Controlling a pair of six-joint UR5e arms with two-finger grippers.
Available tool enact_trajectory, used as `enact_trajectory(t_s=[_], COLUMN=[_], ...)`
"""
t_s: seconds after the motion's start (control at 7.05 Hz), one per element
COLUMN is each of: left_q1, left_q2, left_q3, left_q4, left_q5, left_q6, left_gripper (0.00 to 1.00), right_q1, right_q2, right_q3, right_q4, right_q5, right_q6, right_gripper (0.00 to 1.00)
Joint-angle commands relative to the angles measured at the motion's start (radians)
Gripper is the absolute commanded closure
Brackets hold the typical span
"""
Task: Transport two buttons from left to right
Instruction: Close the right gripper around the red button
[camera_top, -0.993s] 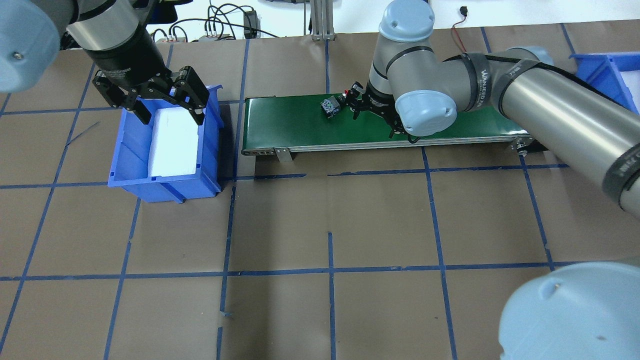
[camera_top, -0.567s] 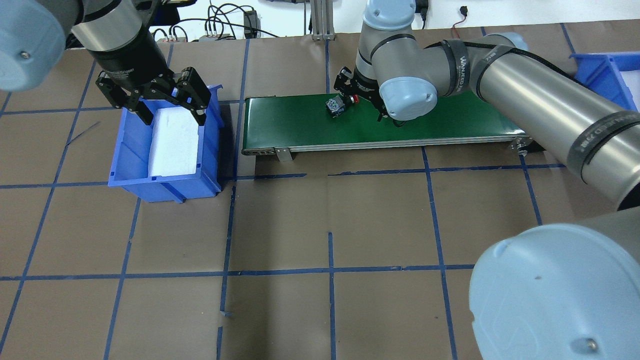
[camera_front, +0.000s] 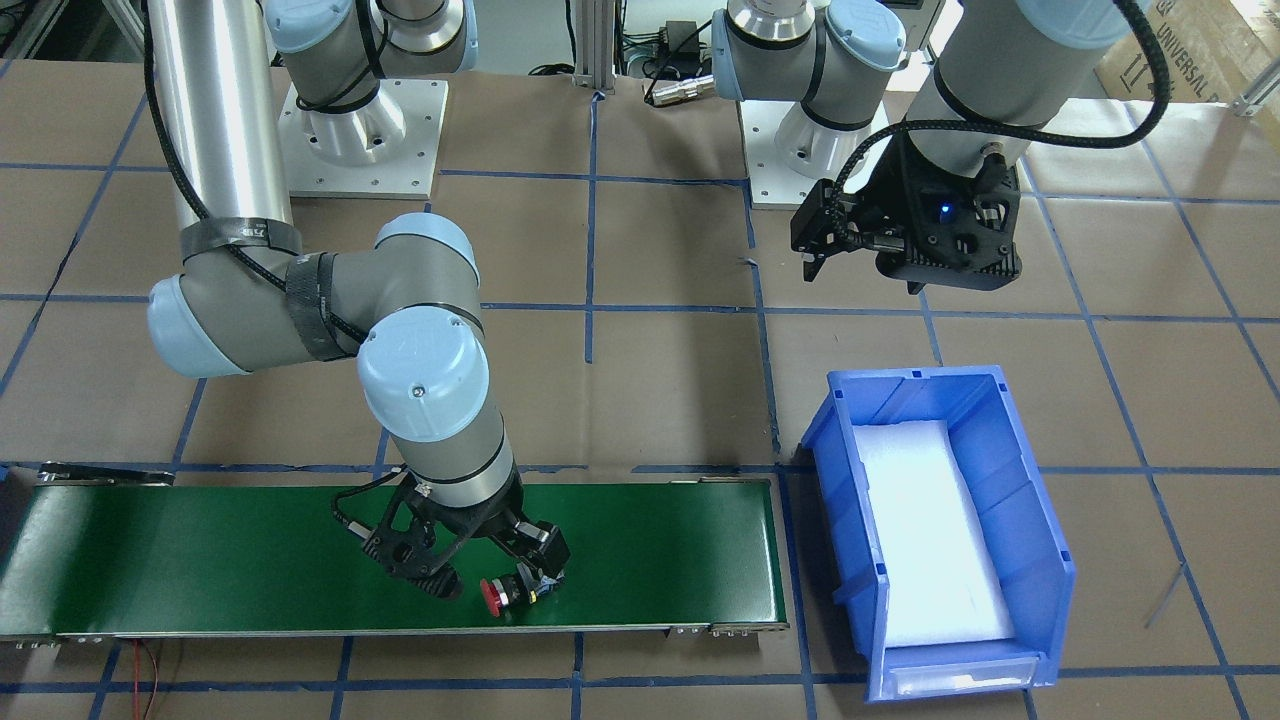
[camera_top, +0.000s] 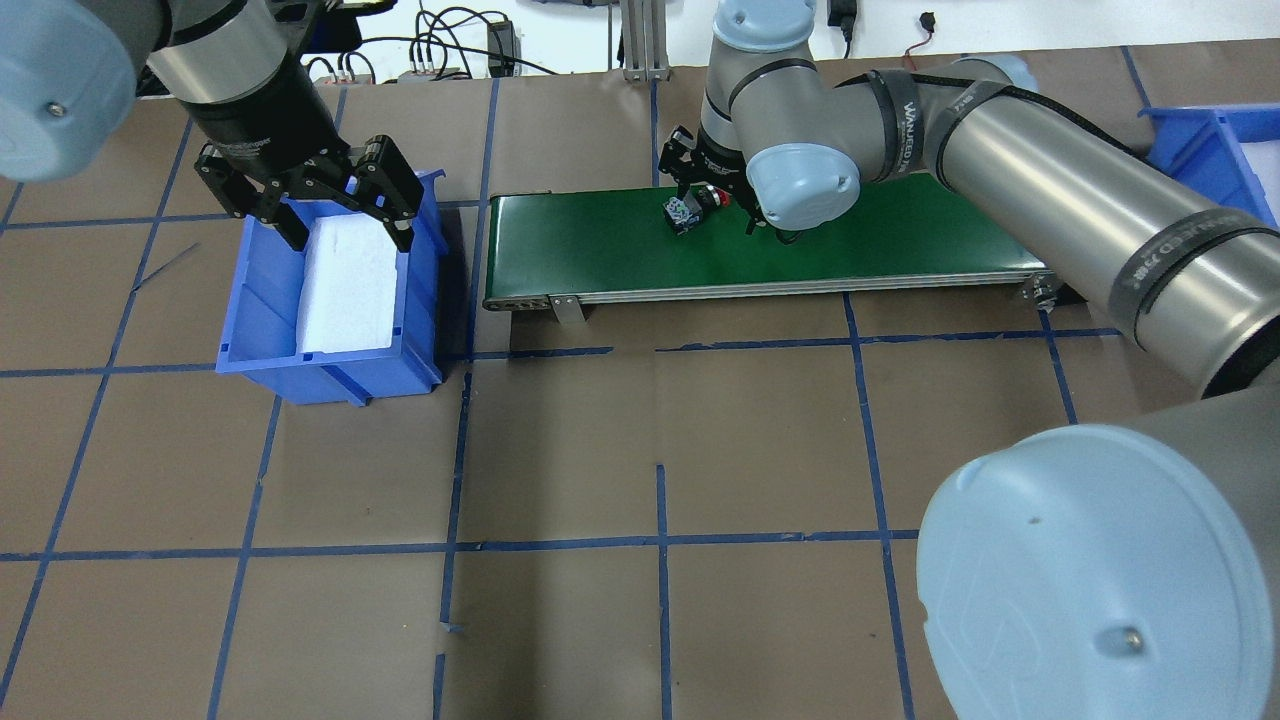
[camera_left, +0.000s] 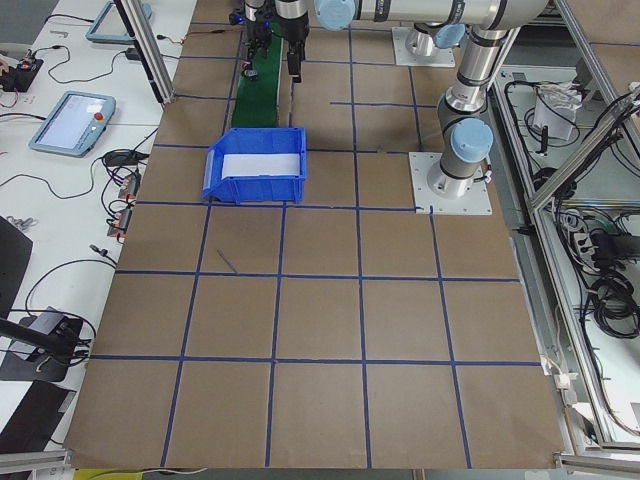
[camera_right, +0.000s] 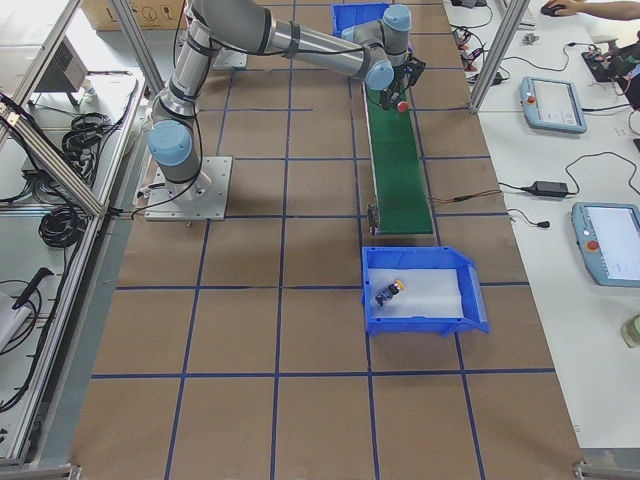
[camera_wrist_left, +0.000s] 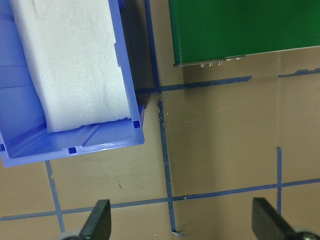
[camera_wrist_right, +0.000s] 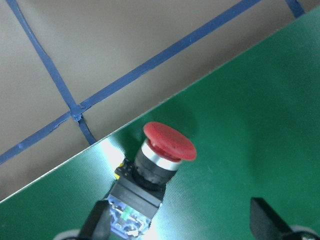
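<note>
On the green belt, the wide right claw straddles the red button; left claw likewise wide.

We can read very little here. In the front-facing view a cardboard box beyond the bench, in the far corner on the robot's left, shows the printed word "UNIVERSAL", with the rest cut off at the edge. In the overhead view a dark strap round the right arm has pale capitals that look like "WANEED", the ending unclear. A second strap nearer the camera has similar lettering, too skewed to read. White print on the black body of the left gripper is too small to make out.
</note>
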Motion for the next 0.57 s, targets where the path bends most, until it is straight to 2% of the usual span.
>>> enact_trajectory(t_s=[0.0,0.28,0.43], left_q1=[0.0,0.0,0.0], left_q2=[-0.002,-0.006,-0.008], left_q3=[0.0,0.002,0.002], left_q4=[0.0,0.002,0.002], left_q5=[-0.001,0.0,0.0], left_q6=[-0.001,0.003,0.007], left_gripper=[0.0,0.0,0.0], right_q1=[0.0,0.0,0.0], right_q2=[0.011,0.026,0.034], right_q3=[-0.026,-0.029,-0.026], right_q4=[0.002,-0.004,-0.008], right_q5=[0.0,0.002,0.005], right_q6=[-0.043,-0.062,-0.097], right_gripper=[0.08,0.11,0.22])
